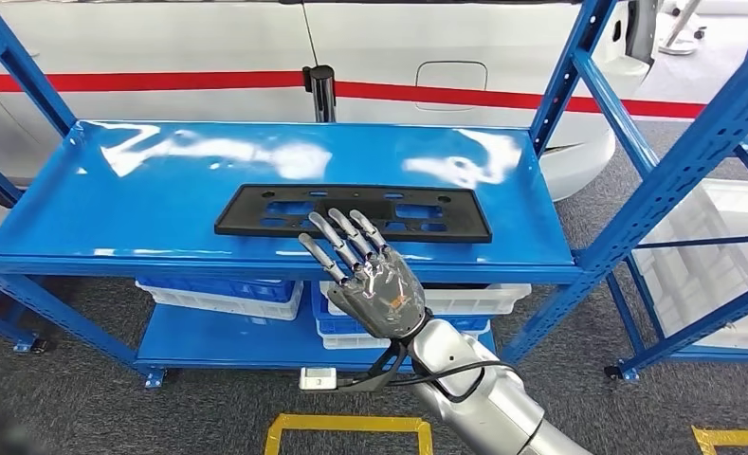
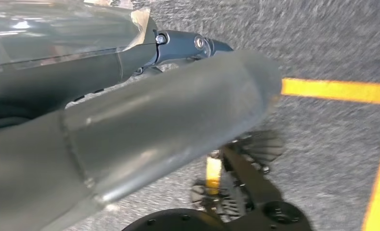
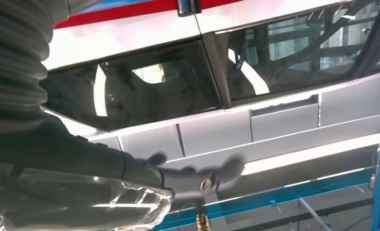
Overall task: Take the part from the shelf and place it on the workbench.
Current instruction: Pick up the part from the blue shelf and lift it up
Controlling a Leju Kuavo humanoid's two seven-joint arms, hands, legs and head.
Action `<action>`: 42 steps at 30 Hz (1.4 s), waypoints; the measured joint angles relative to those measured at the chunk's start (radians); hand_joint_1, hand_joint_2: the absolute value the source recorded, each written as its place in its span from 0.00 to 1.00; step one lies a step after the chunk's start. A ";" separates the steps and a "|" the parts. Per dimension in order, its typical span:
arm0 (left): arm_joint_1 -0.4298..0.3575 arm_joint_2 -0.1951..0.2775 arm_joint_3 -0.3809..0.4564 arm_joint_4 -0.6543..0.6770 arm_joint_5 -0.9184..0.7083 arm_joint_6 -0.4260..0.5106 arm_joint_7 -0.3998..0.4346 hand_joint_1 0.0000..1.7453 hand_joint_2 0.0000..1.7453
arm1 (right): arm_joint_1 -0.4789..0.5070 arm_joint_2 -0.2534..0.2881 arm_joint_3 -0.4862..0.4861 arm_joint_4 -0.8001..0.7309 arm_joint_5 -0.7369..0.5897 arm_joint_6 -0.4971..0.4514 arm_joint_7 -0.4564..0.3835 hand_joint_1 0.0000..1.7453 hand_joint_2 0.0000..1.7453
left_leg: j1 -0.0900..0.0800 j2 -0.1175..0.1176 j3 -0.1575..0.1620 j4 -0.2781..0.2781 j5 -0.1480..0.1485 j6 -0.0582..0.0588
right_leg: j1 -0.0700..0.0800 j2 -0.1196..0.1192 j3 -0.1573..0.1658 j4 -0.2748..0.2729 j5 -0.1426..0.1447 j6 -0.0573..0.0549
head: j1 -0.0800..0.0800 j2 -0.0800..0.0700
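While the flat black plastic part with rectangular cut-outs [image 1: 353,212] lies untouched on the top deck of the glossy blue metal shelf [image 1: 114,190], the right hand [image 1: 370,277] hovers at the shelf's front edge, fingers spread and extended, holding nothing, its fingertips just over the part's near rim. The left hand's state cannot be told (its wrist view gives blurred grey casing over grey floor with yellow tape [image 2: 337,90]).

Risks, as judged:
- The part is thin and lies flush on a slick surface; fingers coming in from above may find no edge to get under and push it toward the back instead.
- It is long; a grip taken right of its middle could let the far end droop or swing against the blue upright [image 1: 564,85].
- A one-sided lift may let it slip out.

Containers: white plastic bins [image 1: 220,301] on the lower deck, holding blue trays [image 1: 220,287]; further contents hidden. More white bins [image 1: 706,256] sit in the neighbouring rack, contents not discernible.
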 joint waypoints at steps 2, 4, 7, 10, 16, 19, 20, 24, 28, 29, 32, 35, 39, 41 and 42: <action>-0.003 -0.001 0.000 0.000 -0.001 0.000 0.000 0.00 0.00 | -0.001 -0.002 -0.002 0.000 0.001 0.000 0.001 0.00 1.00 | -0.004 0.001 0.014 -0.004 -0.005 0.016 | -0.001 -0.001 -0.046 0.084 -0.042 -0.008 | -0.001 0.000; -0.005 0.000 0.000 0.000 -0.001 -0.001 0.000 0.00 0.00 | 0.003 -0.003 -0.003 0.000 0.003 0.000 0.001 0.00 1.00 | -0.011 -0.002 0.018 -0.003 -0.014 0.025 | 0.004 0.001 -0.123 0.182 -0.080 -0.012 | -0.004 0.000; -0.003 0.000 0.000 0.000 -0.003 -0.001 0.000 0.00 0.00 | 0.016 -0.007 -0.004 0.000 0.009 0.001 0.002 0.00 1.00 | -0.021 -0.008 0.035 -0.003 -0.031 0.030 | 0.007 0.001 -0.158 0.141 -0.032 -0.001 | -0.003 0.000; -0.003 -0.002 0.000 0.001 -0.009 -0.001 -0.001 0.00 0.00 | 0.020 -0.008 -0.007 0.000 0.013 0.002 0.002 0.00 1.00 | -0.025 -0.011 0.057 -0.003 -0.051 0.024 | 0.019 -0.001 -0.126 -0.010 0.057 -0.009 | -0.006 0.000; -0.005 -0.002 0.000 0.003 -0.017 -0.002 -0.002 0.00 0.00 | 0.017 -0.005 -0.016 0.000 0.018 0.021 0.011 0.00 1.00 | -0.019 -0.004 0.051 0.076 -0.080 -0.010 | 0.004 0.001 -0.062 -0.064 0.069 -0.066 | -0.005 0.002; -0.008 0.000 0.000 0.003 -0.024 0.004 -0.001 0.00 0.00 | 0.013 0.002 -0.016 0.004 0.024 0.049 0.021 0.00 1.00 | -0.001 -0.001 -0.053 0.228 -0.148 -0.033 | 0.001 0.000 -0.047 -0.067 0.061 -0.073 | -0.011 0.002; -0.008 0.000 0.000 0.003 -0.027 0.012 0.001 0.00 0.00 | 0.014 0.004 -0.016 0.008 0.025 0.058 0.023 0.00 1.00 | 0.007 0.000 -0.083 0.251 -0.151 -0.042 | -0.002 0.001 -0.043 -0.067 0.056 -0.071 | -0.012 0.002; -0.007 -0.001 0.000 0.004 -0.034 0.048 0.017 0.00 0.00 | 0.009 0.023 -0.015 0.048 0.027 0.091 0.026 0.00 1.00 | 0.039 0.008 -0.074 0.095 -0.009 -0.085 | -0.022 0.007 -0.012 -0.061 0.025 -0.040 | -0.014 0.002; -0.013 -0.004 0.000 0.006 -0.035 0.068 0.028 0.00 0.00 | -0.012 0.043 -0.005 0.105 0.036 0.127 0.044 0.00 1.00 | 0.031 0.012 -0.060 0.024 0.014 -0.055 | -0.009 0.003 -0.014 -0.055 -0.001 -0.004 | -0.027 0.001; -0.014 -0.006 0.000 0.006 -0.035 0.071 0.031 0.00 0.00 | -0.018 0.048 -0.003 0.119 0.041 0.138 0.055 0.00 1.00 | 0.029 0.011 -0.058 0.023 0.025 -0.047 | -0.008 0.002 -0.013 -0.059 -0.004 -0.002 | -0.022 0.001; -0.016 -0.009 0.000 0.006 -0.034 0.081 0.035 0.00 0.00 | -0.038 0.058 0.004 0.165 0.060 0.172 0.095 0.00 1.00 | 0.025 0.004 -0.059 0.021 0.028 -0.043 | -0.008 0.001 0.002 -0.077 -0.002 -0.006 | -0.010 0.001; -0.017 -0.009 0.001 0.006 -0.034 0.091 0.038 0.00 0.00 | -0.063 0.066 0.008 0.214 0.094 0.228 0.167 0.00 1.00 | 0.024 -0.001 -0.058 0.021 0.023 -0.037 | -0.007 -0.002 0.012 -0.095 -0.002 -0.006 | 0.006 0.002; -0.017 -0.011 0.010 0.006 -0.034 0.094 0.043 0.00 0.00 | -0.094 0.073 0.005 0.266 0.141 0.291 0.264 0.00 1.00 | 0.021 -0.001 -0.053 0.021 0.017 -0.028 | -0.007 -0.003 0.017 -0.102 -0.002 -0.005 | 0.024 0.002; -0.017 -0.011 0.013 0.006 -0.034 0.095 0.044 0.00 0.00 | -0.102 0.076 0.003 0.284 0.154 0.305 0.287 0.00 1.00 | 0.020 -0.001 -0.051 0.021 0.016 -0.026 | -0.007 -0.003 0.019 -0.103 -0.002 -0.003 | 0.029 0.002; -0.017 -0.011 0.014 0.006 -0.034 0.095 0.044 0.00 0.00 | -0.105 0.077 0.002 0.290 0.158 0.308 0.293 0.00 1.00 | 0.020 -0.001 -0.050 0.021 0.016 -0.026 | -0.007 -0.003 0.019 -0.103 -0.002 0.000 | 0.030 0.002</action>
